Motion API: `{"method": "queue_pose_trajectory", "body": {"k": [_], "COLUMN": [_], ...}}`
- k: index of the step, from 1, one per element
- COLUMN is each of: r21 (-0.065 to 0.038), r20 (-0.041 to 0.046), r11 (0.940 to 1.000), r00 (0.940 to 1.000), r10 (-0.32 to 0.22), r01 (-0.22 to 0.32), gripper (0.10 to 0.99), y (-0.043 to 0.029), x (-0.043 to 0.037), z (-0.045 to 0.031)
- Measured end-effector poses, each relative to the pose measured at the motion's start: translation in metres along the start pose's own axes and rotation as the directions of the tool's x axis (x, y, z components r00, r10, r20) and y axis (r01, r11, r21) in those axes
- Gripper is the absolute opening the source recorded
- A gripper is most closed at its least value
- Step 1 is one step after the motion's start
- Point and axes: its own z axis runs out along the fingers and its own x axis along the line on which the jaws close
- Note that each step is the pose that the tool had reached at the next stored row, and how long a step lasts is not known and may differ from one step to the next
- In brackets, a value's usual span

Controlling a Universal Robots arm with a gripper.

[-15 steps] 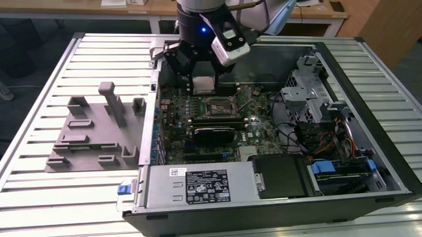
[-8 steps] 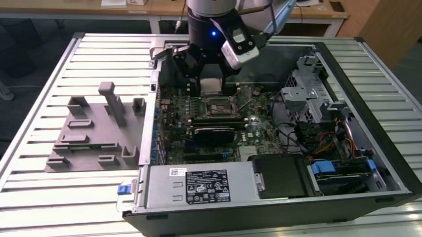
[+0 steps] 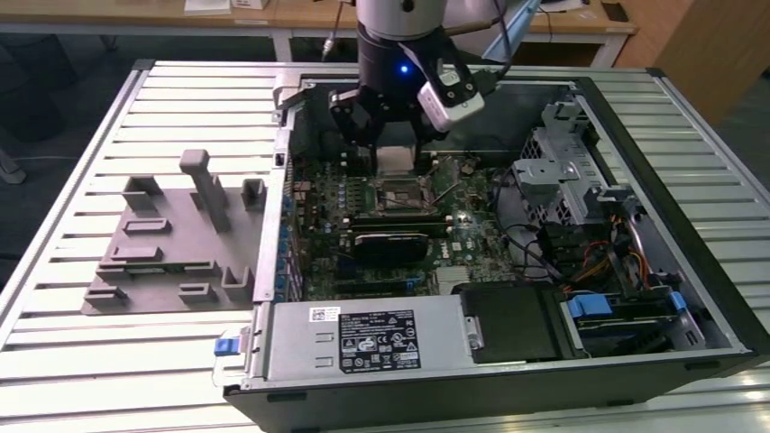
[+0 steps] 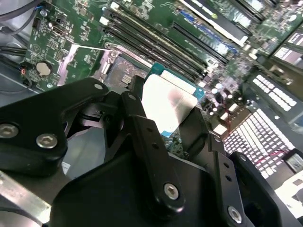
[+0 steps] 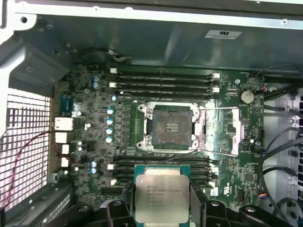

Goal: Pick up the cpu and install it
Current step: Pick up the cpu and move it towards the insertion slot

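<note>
The pincer [image 5: 162,209] is pinching the cpu [image 5: 162,189] by two opposite edges, with one black finger [image 5: 124,204] on each side. The chip hangs in the air above the motherboard [image 5: 227,184], inside the open computer case [image 3: 673,117]. It is not yet over the socket [image 5: 170,126]. In the first wrist view it is above the memory slots [image 5: 163,163] that lie just beside the socket. The socket looks open and bare, and its thin retaining lever [image 5: 222,109] is swung out to one side. In my judgement the step in hand is to bring the chip over the socket. To do it well, the chip should stay flat and its edges parallel to the socket frame, so that it can go down straight without sliding on the contacts. The lever and the opened metal frame stand close to the socket, and the fingers could touch them. In the exterior view a grey tray [image 3: 169,244] lies on the desk [image 3: 72,352], right beside the case. Cables [image 3: 578,262] and the power supply [image 3: 361,338] are away from the socket and do not seem to disturb.
</note>
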Motion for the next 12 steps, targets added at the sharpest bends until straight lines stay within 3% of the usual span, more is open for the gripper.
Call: {"method": "queue_pose_trajectory", "body": {"k": [12], "r21": [0.0], "r20": [-0.0001], "r11": [1.0], "r00": [1.0], "r10": [0.0], "r01": [0.0], "gripper": [0.545], "y": [0.0136], "x": [-0.012], "z": [0.0141]}}
